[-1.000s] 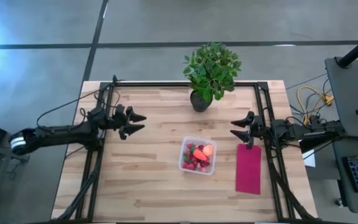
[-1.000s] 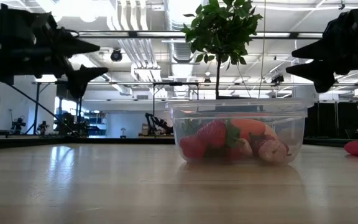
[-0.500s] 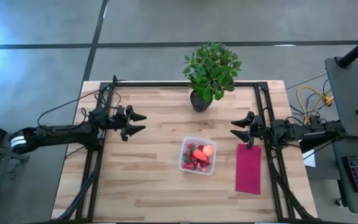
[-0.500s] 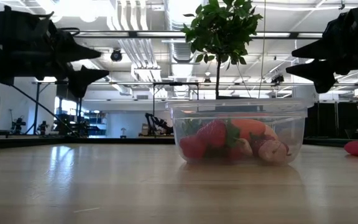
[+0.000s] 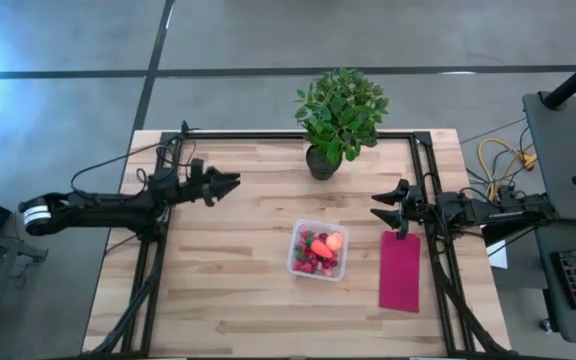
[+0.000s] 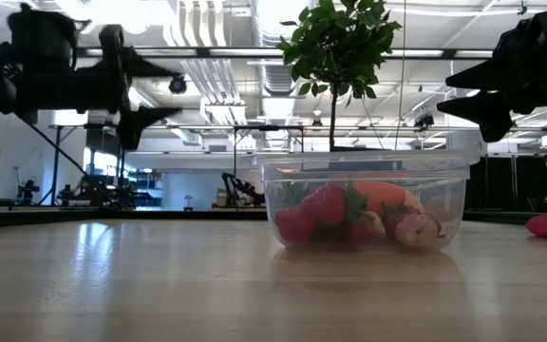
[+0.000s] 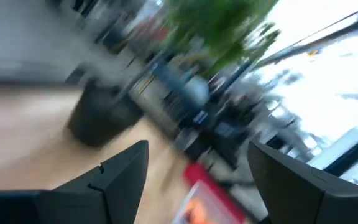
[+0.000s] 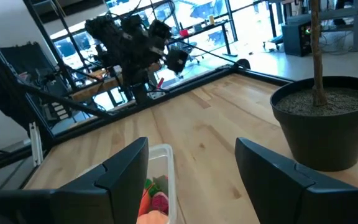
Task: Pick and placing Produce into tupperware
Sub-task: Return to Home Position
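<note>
No text, label, brand, number or sign can be read in any view. The small clear plastic tupperware (image 6: 364, 169) and the flat magenta rectangular cloth (image 5: 400, 270) on the wooden tabletop (image 5: 228, 290) show no legible marking.
</note>
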{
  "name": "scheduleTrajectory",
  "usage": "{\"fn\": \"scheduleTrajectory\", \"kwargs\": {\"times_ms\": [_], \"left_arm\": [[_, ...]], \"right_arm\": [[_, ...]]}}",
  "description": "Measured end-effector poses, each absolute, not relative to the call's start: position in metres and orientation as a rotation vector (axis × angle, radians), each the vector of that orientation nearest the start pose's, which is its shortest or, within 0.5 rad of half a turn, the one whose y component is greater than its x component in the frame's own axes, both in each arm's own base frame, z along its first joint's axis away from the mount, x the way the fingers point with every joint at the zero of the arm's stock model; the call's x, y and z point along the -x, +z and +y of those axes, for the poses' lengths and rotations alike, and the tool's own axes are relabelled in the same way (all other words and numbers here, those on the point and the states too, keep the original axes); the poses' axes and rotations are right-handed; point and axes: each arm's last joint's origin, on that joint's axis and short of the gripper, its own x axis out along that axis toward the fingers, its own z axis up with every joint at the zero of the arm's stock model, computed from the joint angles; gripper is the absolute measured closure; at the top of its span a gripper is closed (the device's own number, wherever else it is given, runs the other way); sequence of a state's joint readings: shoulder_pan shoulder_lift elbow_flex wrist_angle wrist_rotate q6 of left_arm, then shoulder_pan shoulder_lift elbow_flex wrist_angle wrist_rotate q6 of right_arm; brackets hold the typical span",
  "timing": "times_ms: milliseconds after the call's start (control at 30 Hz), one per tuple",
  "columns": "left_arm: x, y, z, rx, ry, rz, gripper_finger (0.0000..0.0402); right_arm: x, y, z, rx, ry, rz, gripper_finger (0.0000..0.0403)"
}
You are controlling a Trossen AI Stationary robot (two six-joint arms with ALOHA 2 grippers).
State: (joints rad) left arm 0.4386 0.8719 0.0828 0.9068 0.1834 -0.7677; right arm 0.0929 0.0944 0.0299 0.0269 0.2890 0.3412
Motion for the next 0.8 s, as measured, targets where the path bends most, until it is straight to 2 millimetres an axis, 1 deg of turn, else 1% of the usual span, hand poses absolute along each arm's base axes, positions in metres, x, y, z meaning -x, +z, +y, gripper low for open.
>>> {"fn": "scheduleTrajectory", "kwargs": {"times_ms": [33,133,167,233,367,400,600,800], "left_arm": [[-0.148,0.192,0.063,0.695,0.171,-0.266,0.0141],[-0.146,0.225,0.057,0.448,-0.054,-0.458,0.0141],[-0.143,0.229,0.054,0.39,-0.106,-0.475,0.0141],[-0.138,0.234,0.052,0.321,-0.131,-0.489,0.0141],[-0.133,0.231,0.049,0.391,-0.111,-0.391,0.0141],[-0.132,0.232,0.048,0.384,-0.097,-0.368,0.0141],[-0.121,0.263,0.044,0.155,-0.027,-0.344,0.0141],[-0.11,0.287,0.042,0.089,0.135,-0.2,0.0141]], "right_arm": [[-0.101,0.169,0.001,-0.333,-0.2,0.003,0.017],[-0.101,0.169,0.001,-0.333,-0.2,0.003,0.017],[-0.101,0.169,0.001,-0.333,-0.2,0.003,0.017],[-0.101,0.169,0.001,-0.333,-0.2,0.003,0.017],[-0.101,0.169,0.001,-0.333,-0.2,0.003,0.017],[-0.101,0.169,0.001,-0.333,-0.2,0.003,0.017],[-0.101,0.169,0.001,-0.333,-0.2,0.003,0.017],[-0.101,0.169,0.001,-0.333,-0.2,0.003,0.017]]}}
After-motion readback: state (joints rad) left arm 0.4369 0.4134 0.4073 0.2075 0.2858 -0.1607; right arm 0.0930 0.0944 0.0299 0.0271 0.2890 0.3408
